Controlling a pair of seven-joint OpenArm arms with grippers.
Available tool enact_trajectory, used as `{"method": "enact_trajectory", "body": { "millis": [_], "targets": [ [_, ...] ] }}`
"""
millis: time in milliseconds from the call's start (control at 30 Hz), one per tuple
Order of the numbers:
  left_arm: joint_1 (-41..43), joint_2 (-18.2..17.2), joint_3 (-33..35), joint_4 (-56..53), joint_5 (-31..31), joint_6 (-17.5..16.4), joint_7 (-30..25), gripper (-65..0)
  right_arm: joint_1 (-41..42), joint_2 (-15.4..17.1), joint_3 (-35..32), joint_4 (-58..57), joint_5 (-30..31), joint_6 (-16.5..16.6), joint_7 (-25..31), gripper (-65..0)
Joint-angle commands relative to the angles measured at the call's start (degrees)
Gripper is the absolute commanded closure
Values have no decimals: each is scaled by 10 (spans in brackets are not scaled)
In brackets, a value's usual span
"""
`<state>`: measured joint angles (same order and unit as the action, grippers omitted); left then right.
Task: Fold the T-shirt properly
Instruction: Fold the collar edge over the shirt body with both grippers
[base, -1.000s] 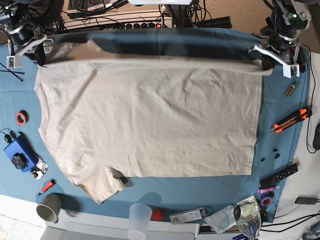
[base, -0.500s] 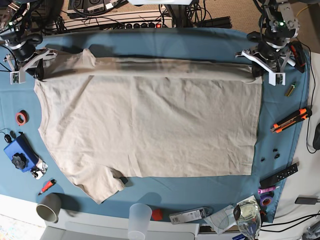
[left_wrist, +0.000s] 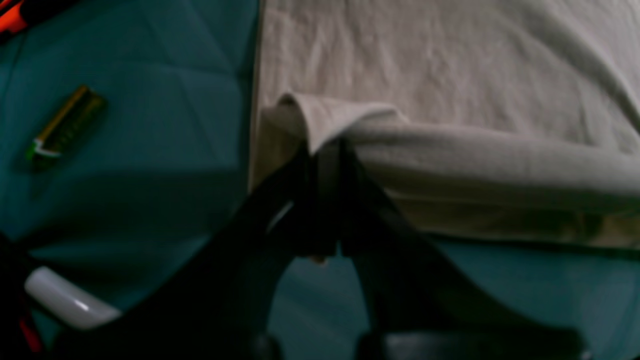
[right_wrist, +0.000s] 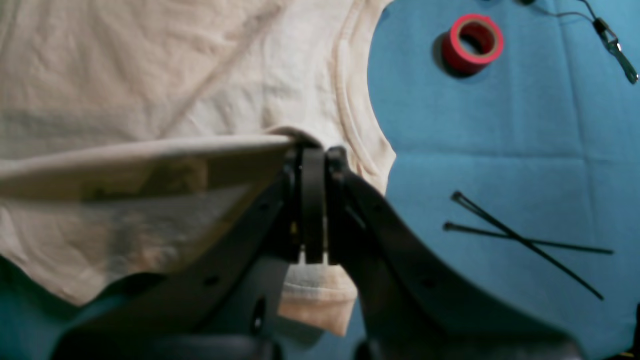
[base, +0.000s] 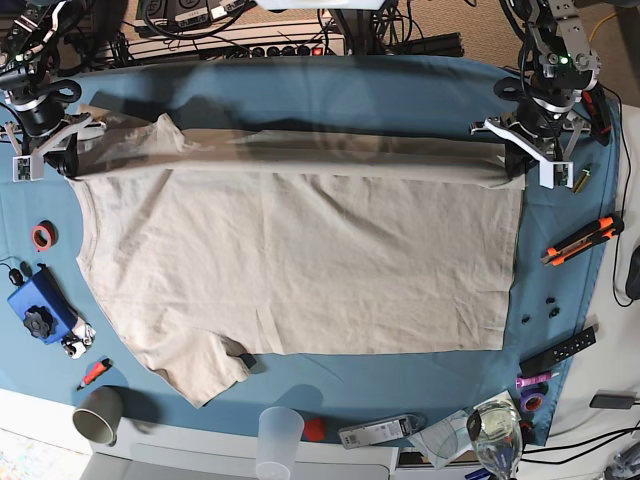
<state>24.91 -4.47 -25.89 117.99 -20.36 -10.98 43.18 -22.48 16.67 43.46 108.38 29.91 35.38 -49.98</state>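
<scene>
surface: blue cloth-covered surface (base: 350, 90)
shirt: big beige cotton t-shirt (base: 300, 270) lying flat, far edge lifted
left tool (base: 519, 150): clamped on shirt hem corner
right tool (base: 68, 150): clamped on shirt shoulder

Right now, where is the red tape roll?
In the base view the red tape roll lies on the blue cloth at the far left, beside the T-shirt collar, above the blue box.

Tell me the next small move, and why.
Probably carry the lifted edge on toward the near hem. Both the left pincer and right pincer are shut on the shirt, and its far edge has only begun to fold over.
</scene>
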Motion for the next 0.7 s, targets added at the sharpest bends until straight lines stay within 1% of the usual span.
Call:
{"method": "enact_trajectory", "body": {
  "millis": [0,167,233,433,533,667],
  "targets": [
    [-7,-5,-1,8,-1,0,-17,0,6,11,4,-5,0,-6,16,0],
    [-23,-5,-1,-8,-2,-1,-17,0,37,13,4,-81,0,-5,17,0],
    [-29,-5,-1,-25,-2,-11,-19,0,49,16,4,-101,0,-5,21,0],
    [-62,-5,-1,-58,12,-11,-32,0,86,27,1,-115,0,-5,24,0],
    [-81,-5,-1,-64,12,-11,-32,0,102,35,-25,-116,-7,-5,24,0],
    [-109,-5,-1,-104,14,-11,-32,0,122,35,-71,-117,-51,-7,33,0]
  ]
}}
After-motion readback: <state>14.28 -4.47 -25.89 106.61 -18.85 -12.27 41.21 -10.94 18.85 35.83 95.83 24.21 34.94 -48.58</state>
